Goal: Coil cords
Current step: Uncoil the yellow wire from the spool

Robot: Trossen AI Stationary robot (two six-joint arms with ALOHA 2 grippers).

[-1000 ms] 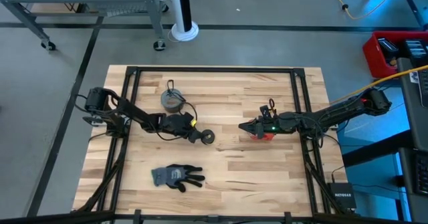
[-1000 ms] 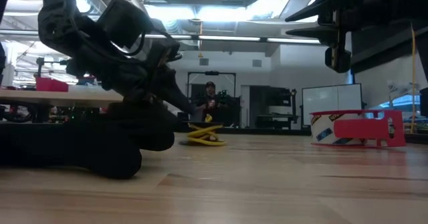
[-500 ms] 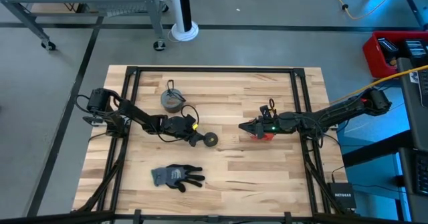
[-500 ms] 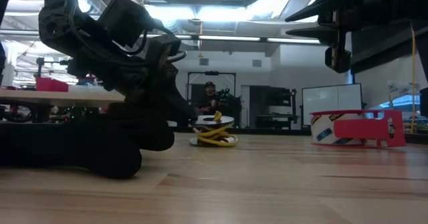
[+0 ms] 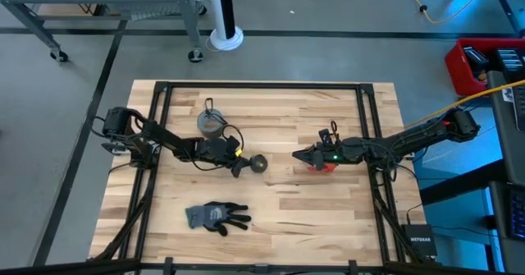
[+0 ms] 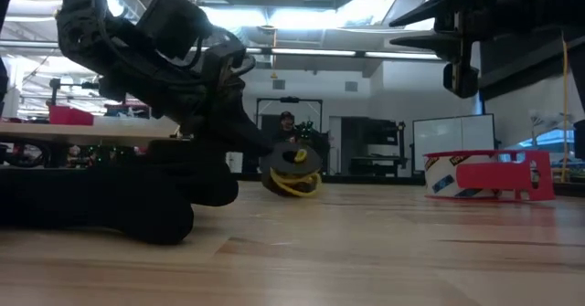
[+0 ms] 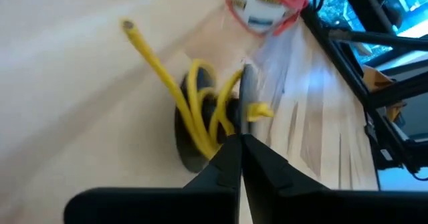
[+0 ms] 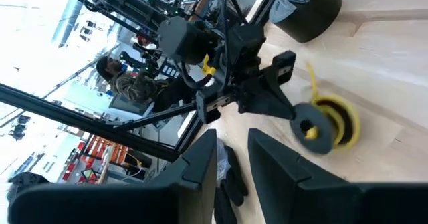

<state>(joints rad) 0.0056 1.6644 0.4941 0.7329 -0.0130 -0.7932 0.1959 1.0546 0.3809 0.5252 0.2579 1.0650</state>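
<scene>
Black glove nearest the front edge of the wooden table, flat, well apart from both arms. In the low view only a dark blurred bulk up close; hard to tell glove from arm there.

Further in, left gripper near the table's middle, fingers pressed together with no gap showing, pinching the rim of the yellow cord's reel. Cord wound in loops around a black disc-shaped part, tilted up on edge, one loose yellow end sticking out; exact spot of the pinch hidden behind the fingertips.

Level with it and well apart, right gripper hovering, jaws parted with a clear gap and holding nothing, just beside the red tape roll, itself largely covered by the arm from above.

Beyond, grey tape roll near the left arm, with a thin black cord looping beside it; too fine to follow its ends.

Past the table in the low view, a person, partly hidden behind the coil.
</scene>
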